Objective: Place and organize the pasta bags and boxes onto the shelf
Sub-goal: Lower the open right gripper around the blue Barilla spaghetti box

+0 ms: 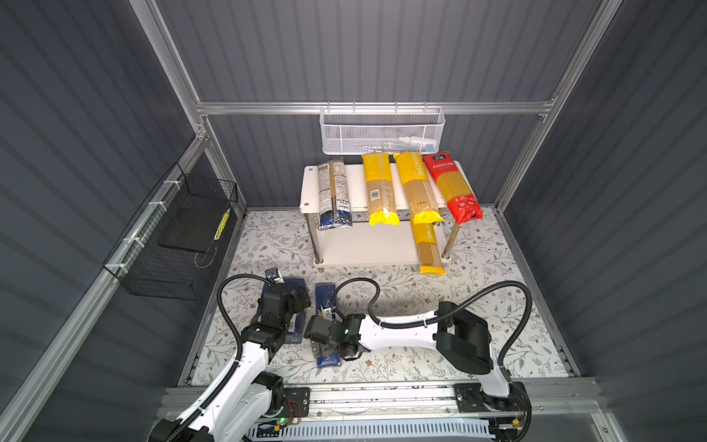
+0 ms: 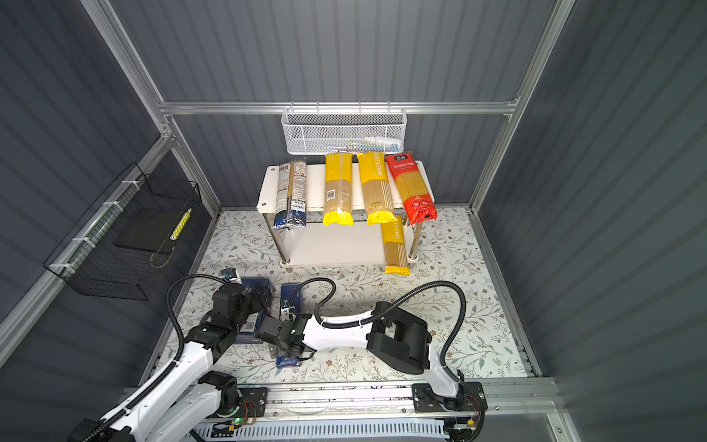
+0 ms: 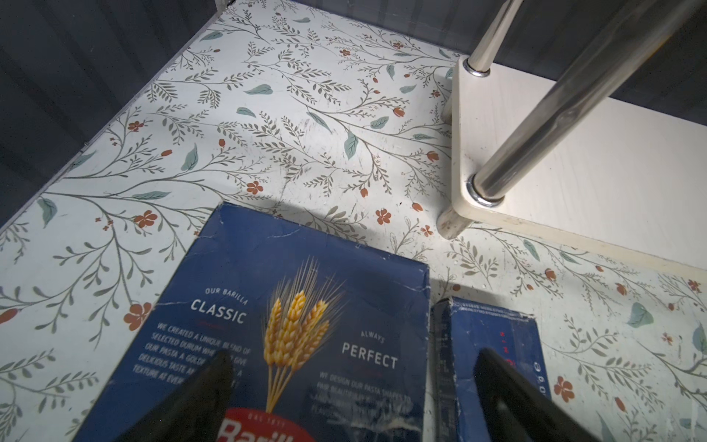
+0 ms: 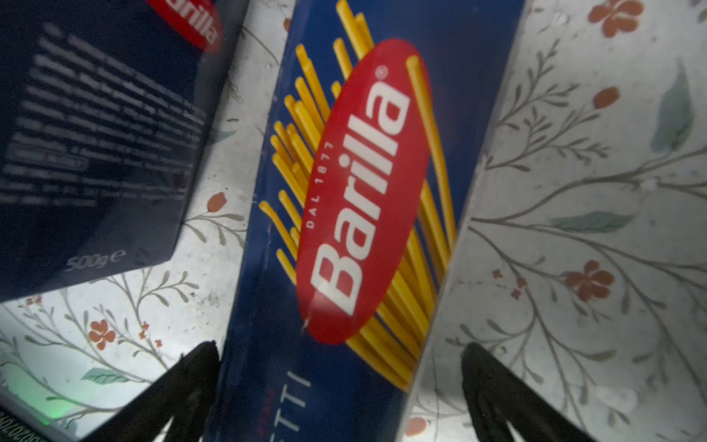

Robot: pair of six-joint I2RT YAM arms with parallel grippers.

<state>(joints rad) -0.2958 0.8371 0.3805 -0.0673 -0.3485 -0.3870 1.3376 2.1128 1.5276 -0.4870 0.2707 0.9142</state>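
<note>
The right hand (image 4: 338,348) is released: its fingers (image 4: 183,382) stand wide apart on either side of the narrow box (image 4: 363,191), a gap showing on one side. This box lies flat on the worktop (image 4: 574,229), logo up. The left hand (image 3: 354,354) is also released and holds nothing; one finger hovers over the wide box (image 3: 287,306), the other over the narrow box. The boxes lie side by side, close but apart, before the left corner of the shelf (image 3: 574,172).

On the upper board we count four bags overhanging the front edge: the clear bag (image 1: 334,195), the barcode yellow bag (image 1: 378,191), the PASTATIME yellow bag (image 1: 417,187), the red bag (image 1: 453,187). The lower yellow bag (image 1: 428,245) lies on the lower board.

The black wire basket (image 1: 153,275) on the left wall holds a flat dark item (image 1: 187,231) and a slim yellow item (image 1: 222,224). The white mesh basket (image 1: 382,134) above the shelf holds small items (image 1: 415,143) we cannot identify.

Only the wrist views show the box prints; in both top views the arms (image 1: 401,329) cover most of both boxes. Only the top views show the bags.
</note>
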